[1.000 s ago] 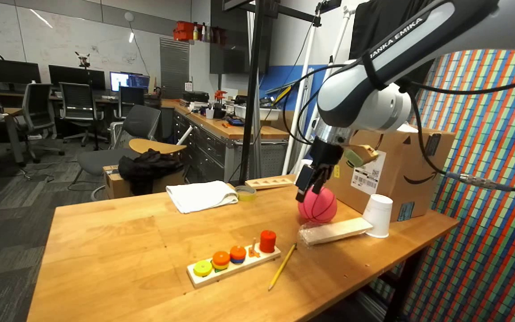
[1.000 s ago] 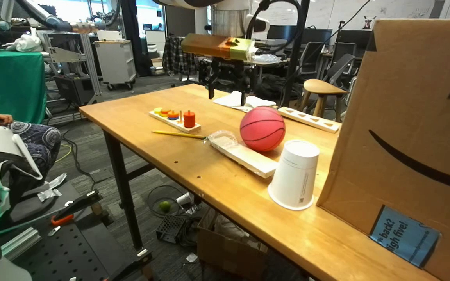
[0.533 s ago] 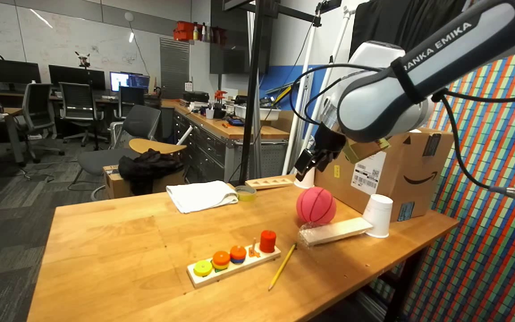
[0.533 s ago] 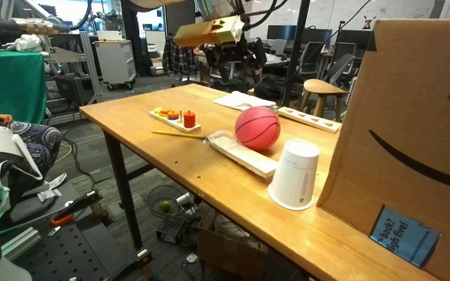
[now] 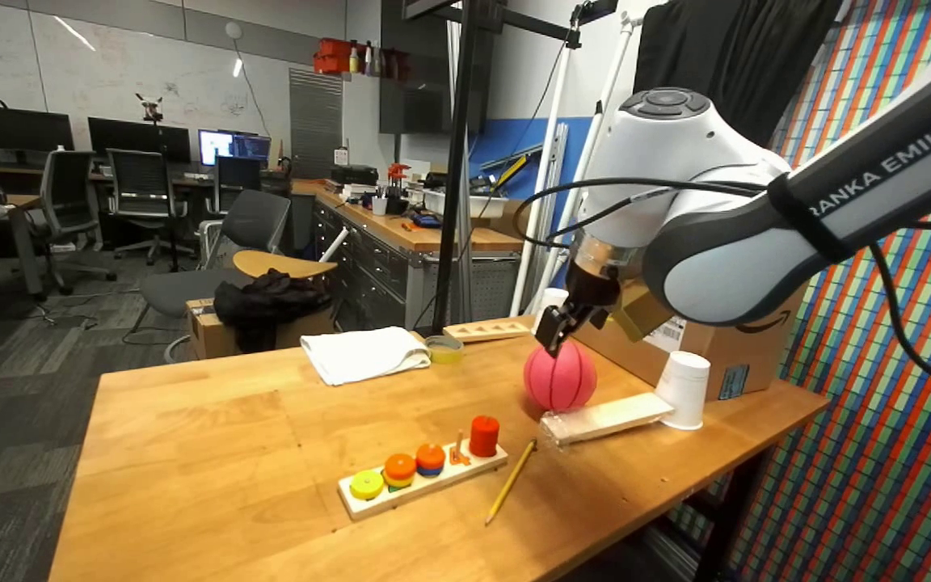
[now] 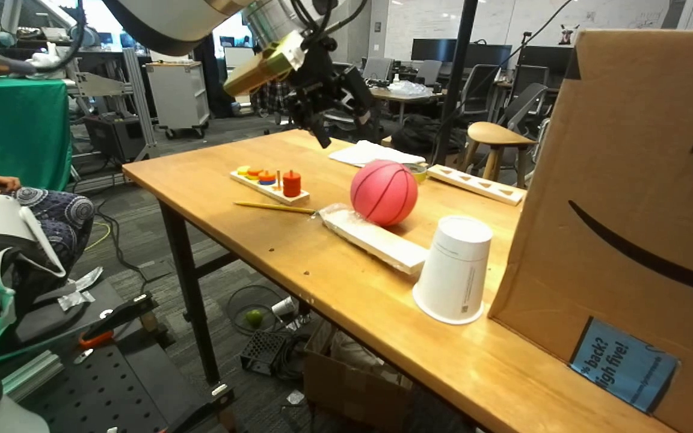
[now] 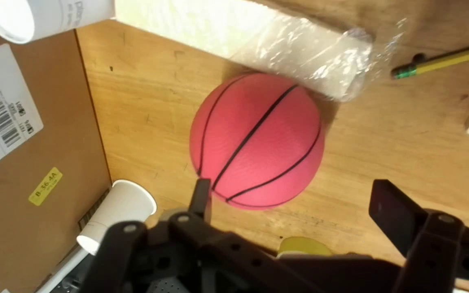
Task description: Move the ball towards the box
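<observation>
Jaws spread wide, the gripper (image 7: 290, 198) hovers, and there's the round ball (image 7: 257, 142) on the table (image 7: 141, 106), beside the board (image 7: 226, 32), apart from the box (image 6: 635, 174), seams (image 7: 255, 129) slanting upper right to lower left in the wrist view!

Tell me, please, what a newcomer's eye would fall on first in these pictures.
Probably the pink ball, bright against the wooden table, beside a pale board. Next comes the big cardboard box filling much of the right side of an exterior view, with an upside-down white cup standing beside it. The black fingers, spread apart above the table, may draw the eye third.
</observation>
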### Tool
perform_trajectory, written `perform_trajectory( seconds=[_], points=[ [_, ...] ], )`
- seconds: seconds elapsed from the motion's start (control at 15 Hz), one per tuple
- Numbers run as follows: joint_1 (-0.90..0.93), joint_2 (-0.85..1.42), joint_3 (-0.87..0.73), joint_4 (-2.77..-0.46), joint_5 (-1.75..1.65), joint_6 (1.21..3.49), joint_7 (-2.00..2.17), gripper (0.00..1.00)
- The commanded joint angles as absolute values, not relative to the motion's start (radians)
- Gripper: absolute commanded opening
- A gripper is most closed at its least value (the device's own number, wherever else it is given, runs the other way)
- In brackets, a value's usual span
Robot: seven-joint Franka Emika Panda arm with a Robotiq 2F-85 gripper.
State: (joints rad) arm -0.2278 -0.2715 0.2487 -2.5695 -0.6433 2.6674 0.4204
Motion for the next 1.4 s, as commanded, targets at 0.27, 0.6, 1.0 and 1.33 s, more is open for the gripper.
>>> perform_trajectory(
  seconds=[0.27, 0.6, 1.0, 1.33],
  points=[
    [-0.081, -0.291, 0.322, -2.58, -0.714, 2.566, 0.55, 1.0],
    [-0.034, -0.216, 0.272, -2.561, -0.686, 2.603, 0.486, 1.0],
    [-0.006, -0.089, 0.214, -2.514, -0.643, 2.64, 0.478, 1.0],
    [0.031, 0.012, 0.161, -2.43, -0.441, 2.655, 0.296, 1.0]
  ],
)
